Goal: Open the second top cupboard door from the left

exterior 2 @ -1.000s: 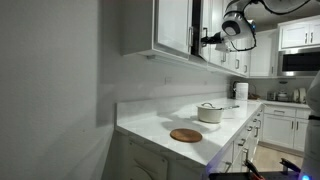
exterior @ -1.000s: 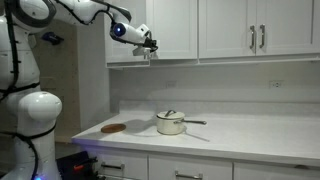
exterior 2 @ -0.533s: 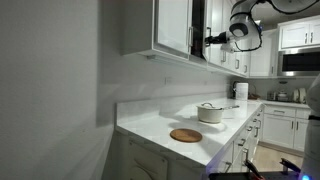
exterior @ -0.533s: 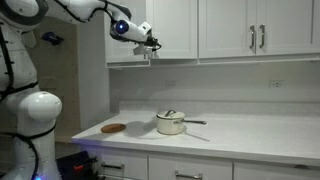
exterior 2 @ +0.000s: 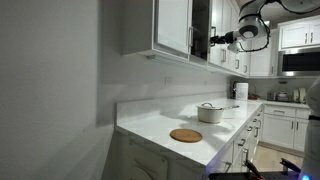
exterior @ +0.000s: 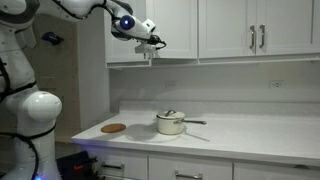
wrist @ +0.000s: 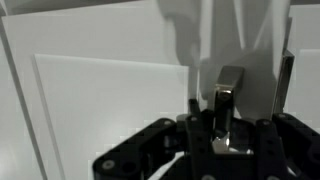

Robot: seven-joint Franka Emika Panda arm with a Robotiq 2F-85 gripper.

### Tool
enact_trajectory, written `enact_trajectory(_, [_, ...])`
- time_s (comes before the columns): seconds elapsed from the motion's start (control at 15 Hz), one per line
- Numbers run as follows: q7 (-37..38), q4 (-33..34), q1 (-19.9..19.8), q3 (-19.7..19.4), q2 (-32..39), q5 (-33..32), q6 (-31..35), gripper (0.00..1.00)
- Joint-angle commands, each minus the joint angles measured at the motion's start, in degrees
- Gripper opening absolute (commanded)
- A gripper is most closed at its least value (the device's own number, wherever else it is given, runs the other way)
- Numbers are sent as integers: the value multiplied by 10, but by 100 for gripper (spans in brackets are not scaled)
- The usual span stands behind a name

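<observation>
I have the fingers (wrist: pixel 203 132) clenched on the upright metal handle (wrist: pixel 228 88) of the second top cupboard door from the left (exterior: pixel 178 25). In the wrist view the bar sits squarely between them, with the white recessed panel spreading out to one side.

That door hangs in the upper row, above the end of the counter (exterior: pixel 250 135) where the round wooden board (exterior: pixel 113 128) lies near the edge and the lidded pot (exterior: pixel 171 123) stands just inboard of it. In an exterior view, a dark strip of cupboard interior (exterior 2: pixel 201 30) shows between the first door (exterior 2: pixel 172 25) and my wrist. From that I judge the door already stands a little ajar.

So I take the step in hand to be the pull itself: the grasp is made and the swing is begun but far from finished.

The handle sits on the door edge nearest the first door, so I reckon the hinges are on the opposite side. The next move calls for drawing the handle out from the cupboard face along an arc about that side. The wrist should turn with the door so the bar does not twist out of the grip.
</observation>
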Motion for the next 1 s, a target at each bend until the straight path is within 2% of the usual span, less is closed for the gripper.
enact_trajectory(0.0, [18,12,-36,-51,33,-37,-10,1])
enact_trajectory(0.2, [17,11,-36,-82,29,-55,-64,1])
enact_trajectory(0.27, [16,14,-118,-35,43,-37,-116,1])
enact_trajectory(0.33, [13,15,-135,-35,47,-35,-145,1])
enact_trajectory(0.47, [5,23,-196,-20,61,-30,-213,1])
enact_trajectory(0.73, [-8,44,-282,-16,93,-23,-306,1])
enact_trajectory(0.93, [-8,72,-318,-9,124,-20,-360,1])
